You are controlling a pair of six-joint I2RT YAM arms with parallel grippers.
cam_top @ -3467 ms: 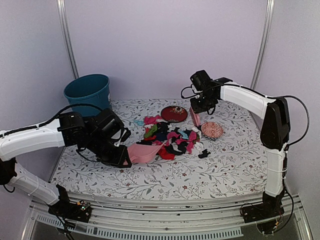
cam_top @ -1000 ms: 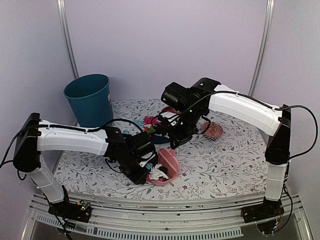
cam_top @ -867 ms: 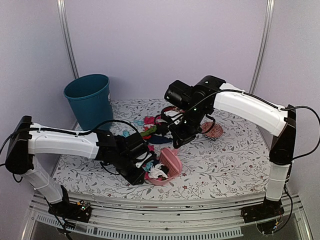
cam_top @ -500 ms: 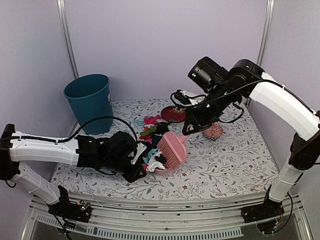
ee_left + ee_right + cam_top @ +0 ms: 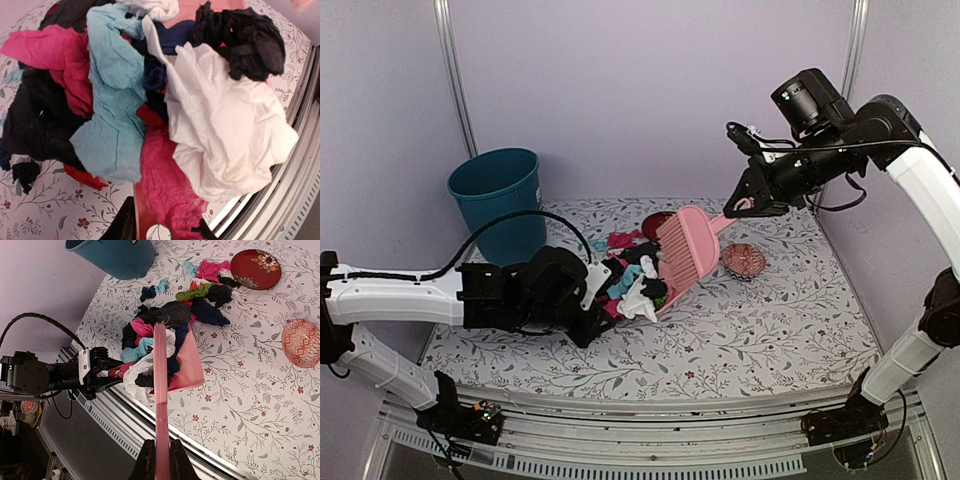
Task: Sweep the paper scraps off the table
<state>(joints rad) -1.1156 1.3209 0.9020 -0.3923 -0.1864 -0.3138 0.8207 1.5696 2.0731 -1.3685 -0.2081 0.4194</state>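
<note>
My left gripper point(image 5: 584, 297) is shut on the handle of a pink dustpan point(image 5: 189, 365), held low over the table point(image 5: 770, 330). Paper scraps point(image 5: 150, 110) in black, hot pink, light blue and white are heaped on the pan; the handle point(image 5: 142, 212) shows between my left fingers point(image 5: 122, 227). More scraps point(image 5: 202, 295) lie loose on the table behind the pan. My right gripper point(image 5: 161, 460) is shut on the handle of a pink brush point(image 5: 685, 245), raised in the air above the pan, its head tilted down towards the heap.
A round dark-red plate point(image 5: 257, 269) lies at the back of the table and a pink patterned dish point(image 5: 301, 342) to its right. A blue bin point(image 5: 498, 195) stands on the table's back left corner. The table's metal front rail point(image 5: 150, 425) runs just below the pan.
The right arm has swung up and to the right, lifting the brush off the table. The left arm has drawn back left, carrying the loaded dustpan towards the rear.
</note>
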